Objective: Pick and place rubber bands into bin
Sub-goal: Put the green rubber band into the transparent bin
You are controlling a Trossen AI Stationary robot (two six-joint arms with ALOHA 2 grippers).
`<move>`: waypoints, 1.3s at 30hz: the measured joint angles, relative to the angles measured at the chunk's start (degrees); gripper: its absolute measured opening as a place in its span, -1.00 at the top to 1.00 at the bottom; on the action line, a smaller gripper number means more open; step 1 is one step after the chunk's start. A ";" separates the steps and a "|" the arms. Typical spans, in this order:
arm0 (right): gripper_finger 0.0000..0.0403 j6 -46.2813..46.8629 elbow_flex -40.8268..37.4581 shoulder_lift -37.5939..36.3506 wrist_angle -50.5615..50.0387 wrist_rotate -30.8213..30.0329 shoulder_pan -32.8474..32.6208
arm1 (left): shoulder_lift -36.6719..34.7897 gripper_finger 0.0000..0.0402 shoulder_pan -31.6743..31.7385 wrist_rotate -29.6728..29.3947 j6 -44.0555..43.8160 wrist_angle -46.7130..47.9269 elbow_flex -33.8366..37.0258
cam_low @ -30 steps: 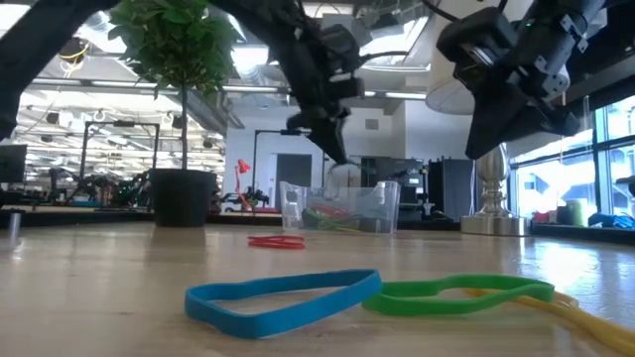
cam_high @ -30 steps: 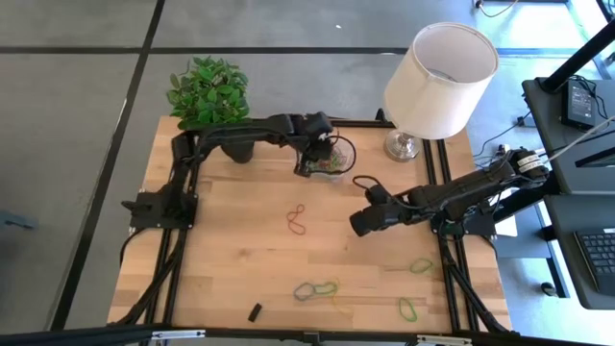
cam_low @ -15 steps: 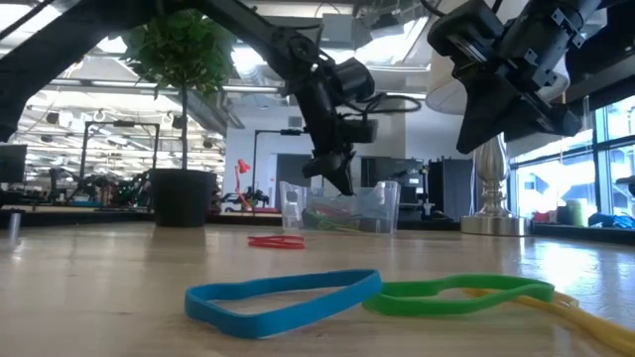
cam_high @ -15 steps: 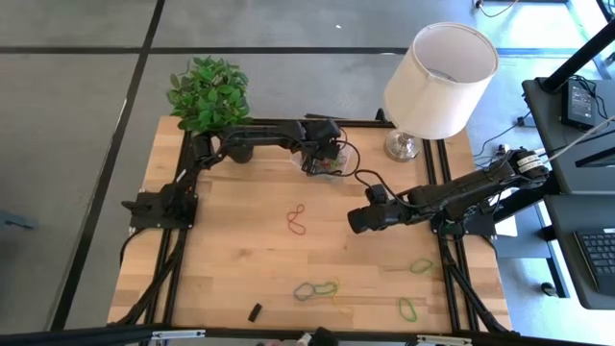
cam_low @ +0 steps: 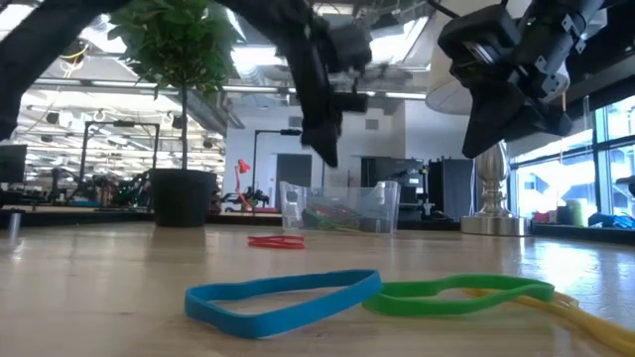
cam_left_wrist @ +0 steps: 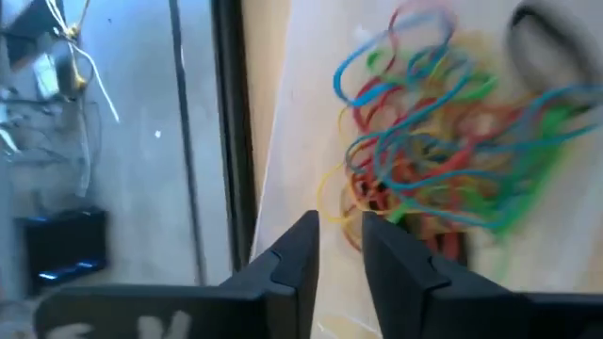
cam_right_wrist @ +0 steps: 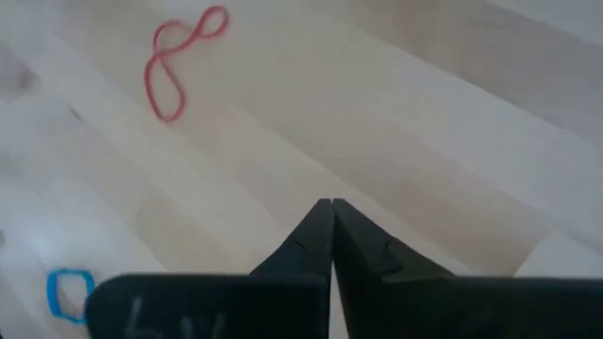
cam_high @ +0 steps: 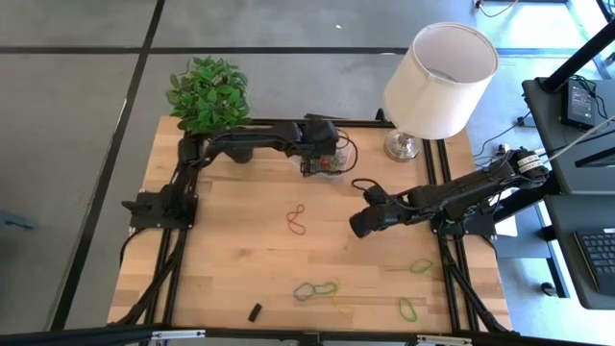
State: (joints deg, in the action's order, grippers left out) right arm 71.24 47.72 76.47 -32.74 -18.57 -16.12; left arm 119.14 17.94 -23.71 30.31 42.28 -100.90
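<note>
The left gripper [cam_left_wrist: 339, 226] is hovering just above the bin [cam_low: 382, 198], its fingers a narrow gap apart and gripping nothing, with a tangled pile of rubber bands [cam_left_wrist: 433, 141] lying in the bin directly beneath its tips. The bin's clear walls are hard to make out from overhead, where the arm is covering most of it. The right gripper [cam_right_wrist: 330, 209] is hanging with fingers pressed together and empty, a loose red band [cam_right_wrist: 179, 56] lying on the table [cam_high: 231, 250] well ahead of it.

A pale matt wooden table [cam_high: 240, 250] is shown; the bin [cam_low: 382, 203] is clear glossy plastic, holding thin rubber bands [cam_left_wrist: 429, 155].
</note>
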 joint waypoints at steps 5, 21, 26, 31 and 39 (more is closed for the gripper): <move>0.94 -6.25 0.00 0.00 -0.26 0.68 0.00 | -7.34 0.88 -0.90 9.43 -17.84 6.15 0.00; 0.99 -7.55 0.00 0.02 -6.93 8.37 -4.18 | -13.60 0.99 -15.50 16.37 -42.08 17.42 7.53; 0.99 7.19 0.14 0.02 -11.64 13.62 -11.84 | -14.79 0.99 -21.17 16.76 -45.56 9.86 16.94; 0.99 26.60 2.31 1.84 -15.62 18.53 -21.85 | -20.27 0.99 -24.55 19.43 -46.18 -2.40 27.01; 0.97 44.70 9.59 10.65 -14.56 26.97 -34.05 | -34.08 0.99 -26.46 19.22 -47.41 -5.32 40.71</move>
State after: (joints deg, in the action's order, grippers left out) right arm 115.94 57.31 87.11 -47.30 8.40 -50.17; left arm 85.06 -8.52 -4.49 -17.10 36.96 -60.20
